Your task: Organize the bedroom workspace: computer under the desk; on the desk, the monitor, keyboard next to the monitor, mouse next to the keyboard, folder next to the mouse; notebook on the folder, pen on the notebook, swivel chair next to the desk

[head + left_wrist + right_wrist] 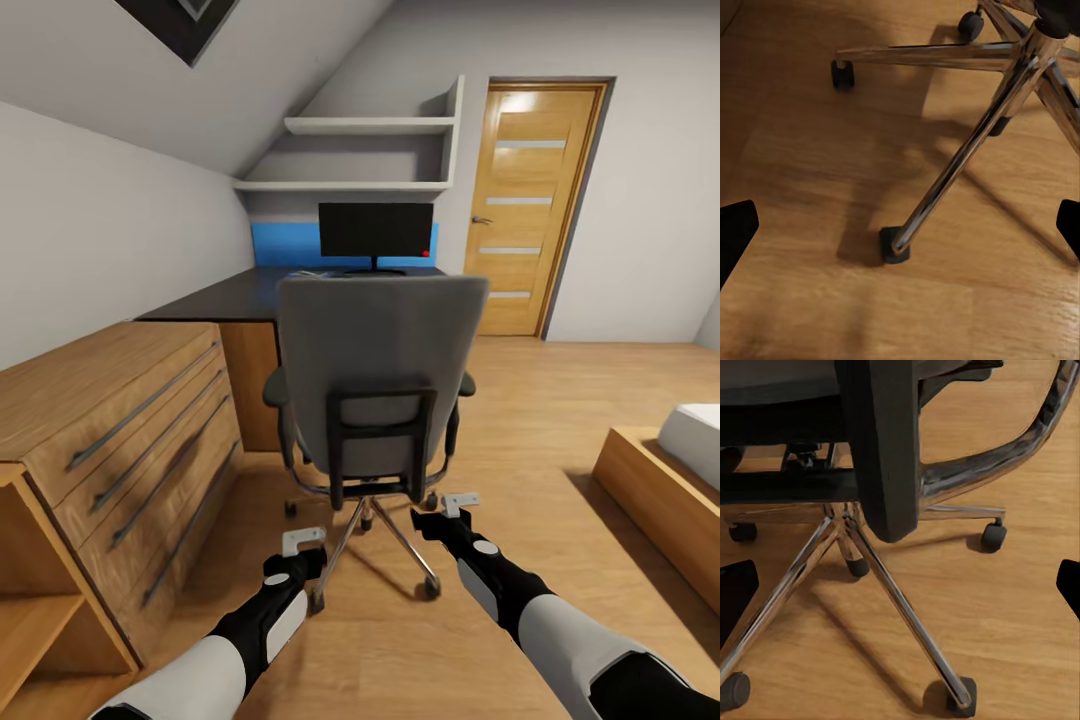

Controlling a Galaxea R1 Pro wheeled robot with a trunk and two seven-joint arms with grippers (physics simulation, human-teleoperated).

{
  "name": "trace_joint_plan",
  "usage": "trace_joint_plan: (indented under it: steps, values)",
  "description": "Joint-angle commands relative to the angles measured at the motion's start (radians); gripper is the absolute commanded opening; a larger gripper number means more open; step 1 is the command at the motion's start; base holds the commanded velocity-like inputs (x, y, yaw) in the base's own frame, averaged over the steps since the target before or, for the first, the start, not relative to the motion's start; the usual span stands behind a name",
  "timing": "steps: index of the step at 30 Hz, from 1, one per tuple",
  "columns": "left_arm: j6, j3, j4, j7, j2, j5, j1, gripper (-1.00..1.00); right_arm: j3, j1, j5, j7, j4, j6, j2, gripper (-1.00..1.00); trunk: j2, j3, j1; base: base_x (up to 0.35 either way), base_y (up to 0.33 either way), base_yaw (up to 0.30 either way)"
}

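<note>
Grey padded swivel chair (pixel 375 370) with black back frame and chrome five-star wheeled base sits on the wood floor with its backrest toward the robot, seat facing the black L-shaped counter (pixel 225 297), just in front of the counter's front edge. The backrest hides the seat, so I can't tell whether the blue folder is on it. Thin black flat monitor (pixel 376 230) stands on its round base toward the counter's back edge, against the blue wall panel (pixel 285 243), so that placement looks already satisfied. There is a small pale thing on the counter near the monitor base, too small to identify. Keyboard, mouse, notebook and pen can't be made out. Left gripper (pixel 303 541) and right gripper (pixel 461 499) both hang low behind the chair, either side of the chrome base, jaws spread wide and empty. Wrist cameras look down at the castors and spokes. My read: the arms are held low and apart to keep clear of the chair while approaching it from behind. Light wooden dresser (pixel 120 440) runs along the left, so a way round to the seat looks easier on the right side.
</note>
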Motion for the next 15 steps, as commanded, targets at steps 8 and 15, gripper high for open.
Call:
trace_joint_plan:
  steps: [8,15]
  values:
    - [-0.001,-0.017,0.004,0.004,0.000,0.006,-0.001,1.00,0.006,0.003,0.052,0.079,0.002,-0.005,0.000,1.00,0.000,-0.001,0.000,0.087,0.000,0.000]
    - [-0.002,-0.023,0.008,0.004,0.000,0.006,-0.001,1.00,0.005,0.004,0.065,0.133,0.002,-0.005,-0.002,1.00,0.000,-0.001,0.000,0.007,0.000,0.000]
